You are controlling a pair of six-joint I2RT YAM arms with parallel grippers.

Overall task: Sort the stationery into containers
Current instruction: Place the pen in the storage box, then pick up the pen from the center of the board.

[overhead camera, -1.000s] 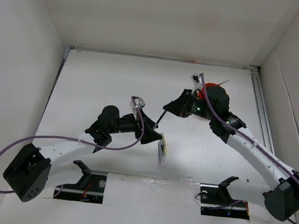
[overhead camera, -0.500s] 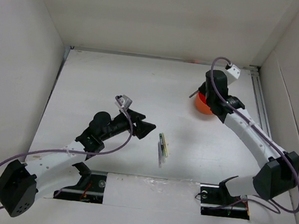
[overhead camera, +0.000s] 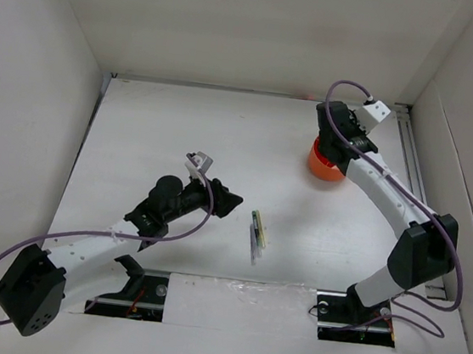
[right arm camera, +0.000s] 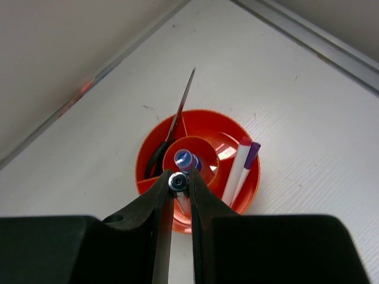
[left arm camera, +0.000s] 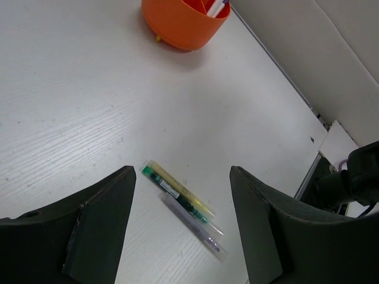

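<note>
Our right hand [right arm camera: 179, 182] pinches a pen [right arm camera: 177, 181] upright over the orange holder's [right arm camera: 207, 118] middle. Our open left hand [overhead camera: 232, 204] has loose pens [overhead camera: 257, 235] at about six o'clock in its wrist view.

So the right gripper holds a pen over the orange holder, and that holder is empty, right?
Not empty: the right wrist view shows two markers and a blue-capped item inside the orange holder. The right gripper does hold a pen over it.

So the left arm's crouched lower left, left gripper [overhead camera: 233, 202] wide open; right arm reaches upper right, right gripper [right arm camera: 179, 186] pinching a pen [right arm camera: 177, 180].
</note>
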